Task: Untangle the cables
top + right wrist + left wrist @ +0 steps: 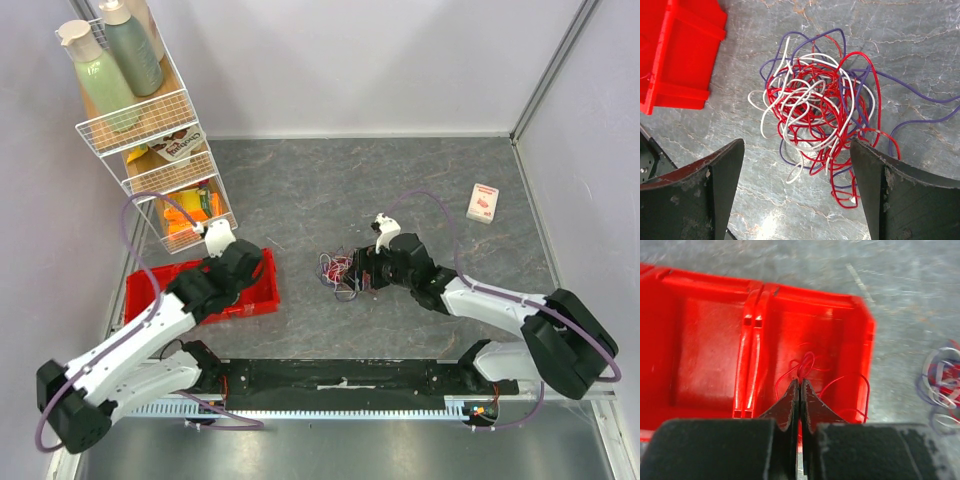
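Observation:
A tangle of thin red, white and dark purple cables lies on the grey table, mid-table in the top view. My right gripper hangs open just above its near edge, one finger on each side, with nothing held; the right fingertip is close to a red loop. My left gripper is shut over the right compartment of a red bin, with a loose red cable pinched at its tips. That cable curls down into the bin. The tangle also shows at the right edge of the left wrist view.
The red bin sits at the near left, with my left arm above it. A white wire rack with bottles and packets stands at the back left. A small red-and-white box lies at the back right. Walls close the table on three sides.

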Action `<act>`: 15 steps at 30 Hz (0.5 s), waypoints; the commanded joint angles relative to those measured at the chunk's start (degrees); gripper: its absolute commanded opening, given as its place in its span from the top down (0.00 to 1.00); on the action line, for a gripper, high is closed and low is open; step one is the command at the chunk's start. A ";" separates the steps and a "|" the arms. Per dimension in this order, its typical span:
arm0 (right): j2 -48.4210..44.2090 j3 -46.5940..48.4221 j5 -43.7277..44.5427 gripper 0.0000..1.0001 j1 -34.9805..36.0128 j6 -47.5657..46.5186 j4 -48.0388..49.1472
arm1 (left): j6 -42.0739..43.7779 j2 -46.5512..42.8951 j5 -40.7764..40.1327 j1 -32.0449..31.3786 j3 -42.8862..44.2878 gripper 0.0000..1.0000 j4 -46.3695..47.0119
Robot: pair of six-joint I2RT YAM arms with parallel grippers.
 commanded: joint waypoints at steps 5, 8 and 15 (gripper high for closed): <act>-6.79 -1.72 2.55 0.06 0.02 0.34 -1.24 | -20.18 12.52 -4.73 5.07 2.06 0.98 -11.63; -7.85 -2.25 3.96 0.05 0.02 -0.10 -1.51 | -21.33 15.24 0.20 5.79 1.36 0.98 -10.58; -6.98 -0.49 3.43 0.05 0.02 -2.21 -4.75 | -11.95 9.30 4.25 5.71 4.07 0.40 -4.96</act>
